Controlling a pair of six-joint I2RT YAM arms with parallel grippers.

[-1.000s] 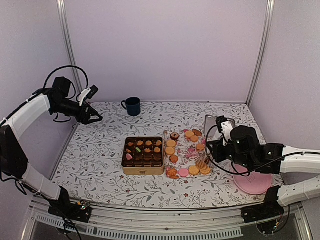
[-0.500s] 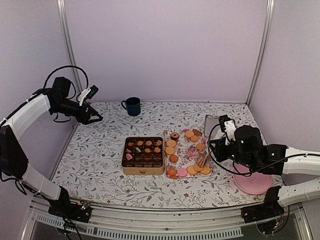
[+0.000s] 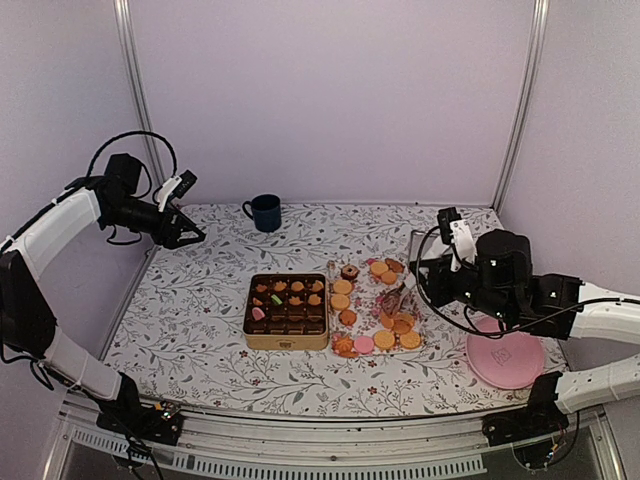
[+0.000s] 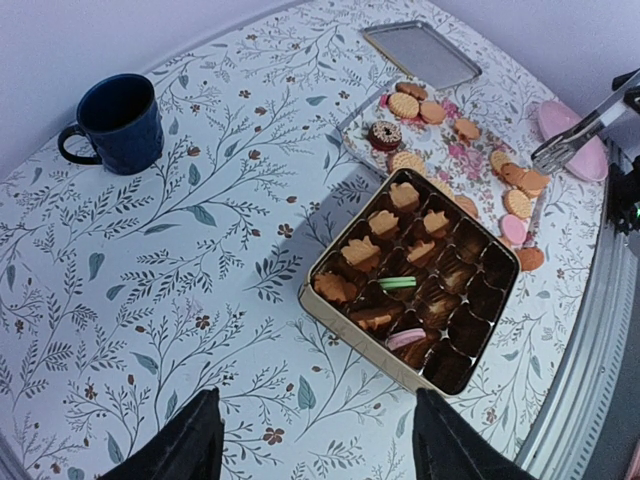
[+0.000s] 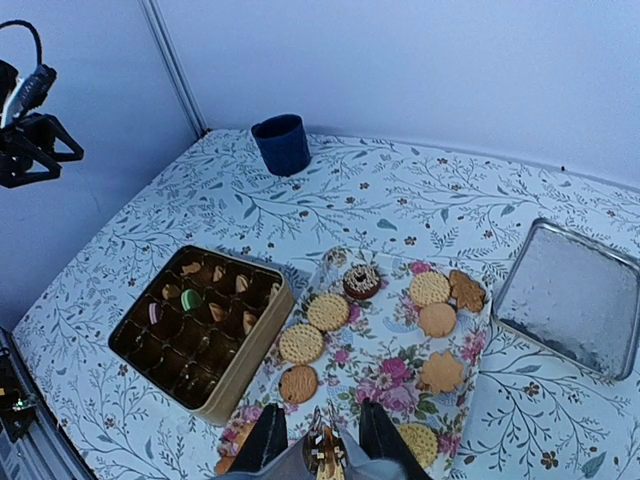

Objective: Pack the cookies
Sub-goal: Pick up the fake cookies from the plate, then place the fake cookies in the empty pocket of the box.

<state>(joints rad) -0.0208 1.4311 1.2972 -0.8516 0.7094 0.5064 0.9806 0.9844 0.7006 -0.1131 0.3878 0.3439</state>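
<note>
While looking down from above: right gripper over the floral tray's right edge, cookies scattered across it, more in the tin just left; pink plate at the table's near-right corner.

Left wrist: left gripper spread wide, empty — mug well apart.

Right wrist: fingers clamped on a pair of serving tongs. Could slip from so thin a pinch — or clip the tin's wall crossing over. Lid beside the tray, not in the way.

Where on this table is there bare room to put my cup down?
Free: the left stretch of the table between the blue mug, its left edge and the cookie tin; also the strip in front of the tin. Crowded: the right half, with floral tray, metal lid, pink plate and the right arm.
</note>
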